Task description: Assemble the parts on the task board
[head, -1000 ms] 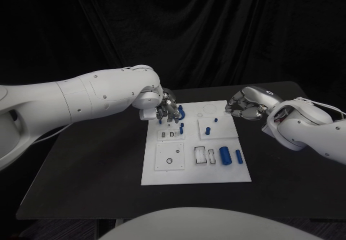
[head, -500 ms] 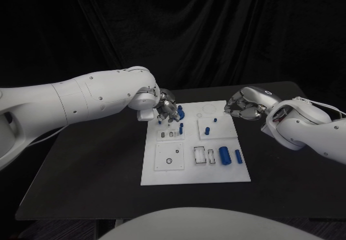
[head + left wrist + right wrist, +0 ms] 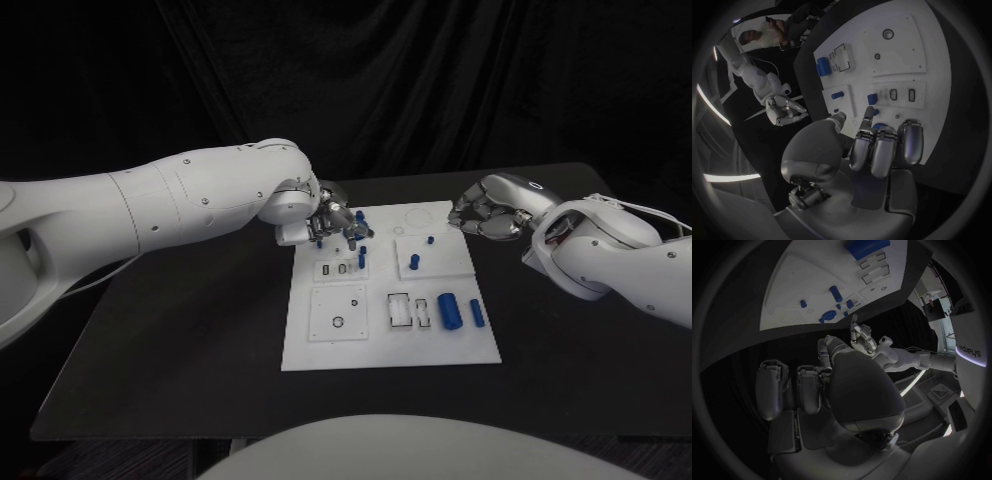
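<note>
1. The task board [image 3: 346,345], a white plate, lies mid-surface [image 3: 188,330] with its long axis running away from the robot
2. Blue parts stand or lie on it: a large cylinder [image 3: 450,309] and a slim bar [image 3: 477,314] lie lengthwise near the right edge, a peg [image 3: 415,262] stands farther back
3. The left hand [image 3: 333,224] hovers over the board's far-left corner, fingers part open, holding nothing
4. The right hand [image 3: 488,212] hovers beside the far-right corner, fingers curled in, holding nothing

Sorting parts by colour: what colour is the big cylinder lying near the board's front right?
Blue cylinder on the white task board; clearest in the head view.
</note>
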Robot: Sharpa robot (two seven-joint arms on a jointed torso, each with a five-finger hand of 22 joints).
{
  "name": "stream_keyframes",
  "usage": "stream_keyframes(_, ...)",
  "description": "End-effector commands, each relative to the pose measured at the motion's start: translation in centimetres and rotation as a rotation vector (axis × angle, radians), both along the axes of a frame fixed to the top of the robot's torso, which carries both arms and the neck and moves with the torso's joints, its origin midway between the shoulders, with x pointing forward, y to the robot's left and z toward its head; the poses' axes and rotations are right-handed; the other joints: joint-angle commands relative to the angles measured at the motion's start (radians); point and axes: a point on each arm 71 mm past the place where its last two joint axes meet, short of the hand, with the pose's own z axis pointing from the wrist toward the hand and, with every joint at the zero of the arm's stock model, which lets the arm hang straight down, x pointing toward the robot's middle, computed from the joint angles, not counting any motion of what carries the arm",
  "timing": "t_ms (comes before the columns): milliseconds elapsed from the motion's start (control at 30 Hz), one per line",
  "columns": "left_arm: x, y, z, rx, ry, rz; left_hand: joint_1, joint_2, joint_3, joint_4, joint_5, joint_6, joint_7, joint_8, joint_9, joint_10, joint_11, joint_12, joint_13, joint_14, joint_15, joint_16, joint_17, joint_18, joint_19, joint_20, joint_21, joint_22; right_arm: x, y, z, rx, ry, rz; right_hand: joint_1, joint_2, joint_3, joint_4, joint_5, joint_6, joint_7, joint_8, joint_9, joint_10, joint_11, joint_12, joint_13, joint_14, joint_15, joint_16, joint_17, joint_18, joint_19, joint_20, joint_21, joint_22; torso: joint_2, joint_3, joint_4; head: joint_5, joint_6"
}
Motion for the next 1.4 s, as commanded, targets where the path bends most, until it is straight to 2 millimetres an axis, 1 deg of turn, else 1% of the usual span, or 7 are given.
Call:
stream_keyframes(33, -0.2, 0.0, -0.8, 0.037, 0.02, 0.018, 0.001, 0.012, -0.019, -0.001, 0.006, 0.018, -0.003, 0.012, 0.022, 0.109, -0.005, 0.003, 0.263, 0.106, -0.009, -0.003, 0.263, -0.027, 0.076, -0.004, -0.01, 0.186, 0.0, -0.1, -0.1, -0.006, 0.008, -0.02, -0.003, 0.008, 0.004, 0.003, 0.004, -0.005, 0.0, -0.005, 0.002, 0.095, -0.004, -0.004, 0.251, 0.083, -0.005, -0.006, 0.153, 0.013, 0.033, -0.006, -0.002, 0.212, 0.0, 0.0003, 0.0013, -0.004, 0.0)
stream_keyframes(200, -0.2, 0.0, -1.4, 0.068, 0.012, 0.019, 0.001, 0.017, -0.032, -0.002, 0.012, 0.036, -0.011, 0.025, 0.049, 0.109, -0.012, 0.003, 0.263, 0.106, -0.015, -0.003, 0.263, -0.036, 0.125, -0.012, -0.016, 0.197, 0.0, -0.2, -0.1, -0.006, 0.008, -0.023, -0.004, 0.008, 0.004, 0.004, 0.006, -0.004, 0.0, -0.005, 0.002, 0.094, -0.004, -0.004, 0.25, 0.083, -0.005, -0.006, 0.152, 0.014, 0.033, -0.006, -0.003, 0.211, 0.0, 0.001, -0.0001, -0.003, 0.0)
stream_keyframes(400, -0.1, 0.2, -2.3, 0.113, -0.007, 0.028, 0.008, 0.025, -0.043, -0.016, 0.039, 0.064, -0.033, 0.075, 0.126, 0.109, -0.032, 0.003, 0.263, 0.106, -0.034, -0.003, 0.263, -0.042, 0.167, -0.031, -0.02, 0.206, 0.0, -0.2, -0.2, -0.006, 0.009, -0.024, -0.007, 0.008, 0.004, 0.005, 0.008, -0.004, 0.0, -0.006, 0.003, 0.092, -0.004, -0.006, 0.247, 0.082, -0.005, -0.007, 0.151, 0.013, 0.033, -0.006, -0.003, 0.211, 0.001, 0.0002, 0.0003, -0.001, 0.0)
stream_keyframes(633, -0.2, 0.1, -3.1, 0.118, -0.015, 0.04, 0.015, 0.032, -0.042, -0.035, 0.091, 0.045, -0.043, 0.114, 0.214, 0.109, -0.043, 0.003, 0.263, 0.106, -0.045, -0.003, 0.263, -0.048, 0.197, -0.048, -0.023, 0.212, 0.0, -0.2, -0.2, -0.007, 0.011, -0.026, -0.008, 0.008, 0.003, 0.006, 0.008, -0.005, 0.0, -0.006, 0.003, 0.092, -0.004, -0.006, 0.246, 0.082, -0.005, -0.007, 0.15, 0.014, 0.032, -0.006, -0.004, 0.211, 0.001, -0.0007, -0.0027, 0.002, 0.0)
stream_keyframes(733, -0.3, 0.0, -3.2, 0.112, -0.019, 0.037, 0.018, 0.034, -0.039, -0.044, 0.103, 0.034, -0.045, 0.129, 0.251, 0.109, -0.045, 0.003, 0.263, 0.106, -0.048, -0.003, 0.263, -0.046, 0.186, -0.054, -0.021, 0.209, 0.0, -0.2, -0.2, -0.008, 0.012, -0.027, -0.008, 0.008, 0.003, 0.006, 0.008, -0.005, 0.0, -0.006, 0.003, 0.092, -0.004, -0.006, 0.246, 0.082, -0.005, -0.007, 0.15, 0.014, 0.032, -0.006, -0.004, 0.211, 0.0, -0.0001, 0.001, 0.0, 0.0)
stream_keyframes(967, -0.3, -0.4, -3.4, 0.096, -0.024, 0.027, 0.023, 0.037, -0.03, -0.057, 0.119, 0.01, -0.044, 0.137, 0.295, 0.109, -0.045, 0.003, 0.263, 0.106, -0.048, -0.003, 0.263, -0.056, 0.232, -0.062, -0.028, 0.222, 0.0, -0.2, -0.2, -0.01, 0.015, -0.027, -0.008, 0.008, 0.003, 0.006, 0.008, -0.005, 0.0, -0.006, 0.003, 0.092, -0.004, -0.006, 0.246, 0.082, -0.005, -0.007, 0.15, 0.014, 0.032, -0.006, -0.004, 0.211, 0.001, 0.0006, 0.0001, 0.0, 0.0)
stream_keyframes(1400, -0.3, -0.6, -3.5, 0.079, -0.029, 0.021, 0.021, 0.037, -0.026, -0.06, 0.119, 0.001, -0.042, 0.14, 0.315, 0.109, -0.044, 0.003, 0.263, 0.106, -0.047, -0.003, 0.263, -0.057, 0.231, -0.066, -0.028, 0.221, 0.1, -0.2, -0.3, -0.017, 0.026, -0.032, -0.01, 0.008, 0.003, 0.007, 0.009, -0.006, 0.0, -0.007, 0.003, 0.09, -0.004, -0.008, 0.244, 0.082, -0.005, -0.008, 0.149, 0.014, 0.032, -0.006, -0.006, 0.21, 0.001, 0.0012, -0.0001, -0.005, 0.0)
